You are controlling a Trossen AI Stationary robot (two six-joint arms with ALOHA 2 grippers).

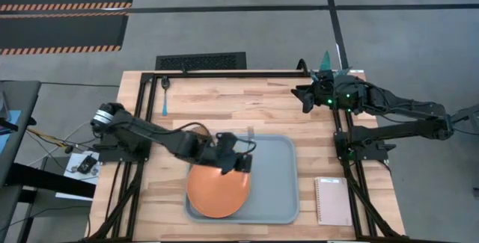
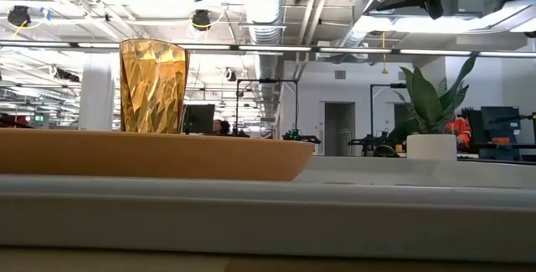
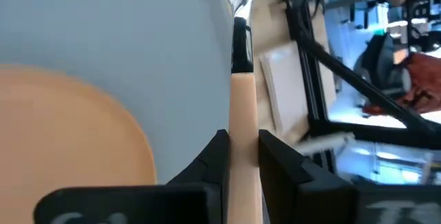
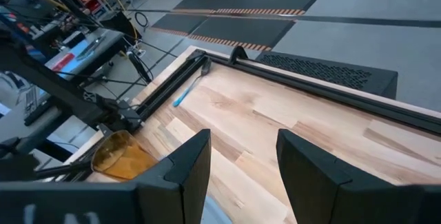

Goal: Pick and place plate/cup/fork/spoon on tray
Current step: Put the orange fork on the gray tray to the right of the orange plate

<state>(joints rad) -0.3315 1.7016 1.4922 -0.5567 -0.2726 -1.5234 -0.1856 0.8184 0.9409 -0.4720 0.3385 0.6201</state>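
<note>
The orange plate (image 1: 217, 191) lies in the near left part of the grey-blue tray (image 1: 278, 187). My left gripper (image 1: 238, 153) hovers over the tray, just beyond the plate, shut on the fork (image 3: 241, 79). The fork's silver tines (image 1: 250, 133) point toward the tray's far rim. The amber cup (image 2: 152, 85) stands upright beyond the plate; in the high view my left arm covers it. The blue-handled spoon (image 1: 165, 99) lies on the table at the far left. My right gripper (image 1: 305, 98) is open and empty above the table's far right. My left gripper pinches the fork's orange-salmon handle (image 3: 242, 131) between its two fingers (image 3: 215, 160). The fork runs along the fingers and sticks out ahead of them, tines foremost. It hangs over the tray's grey floor; whether the tines touch the tray I cannot tell.
A pink notebook (image 1: 333, 200) lies right of the tray near the front edge. A white pot with a green plant (image 2: 431, 142) stands at the far right corner. Bare wood (image 1: 247, 105) stretches between the spoon and my right gripper.
</note>
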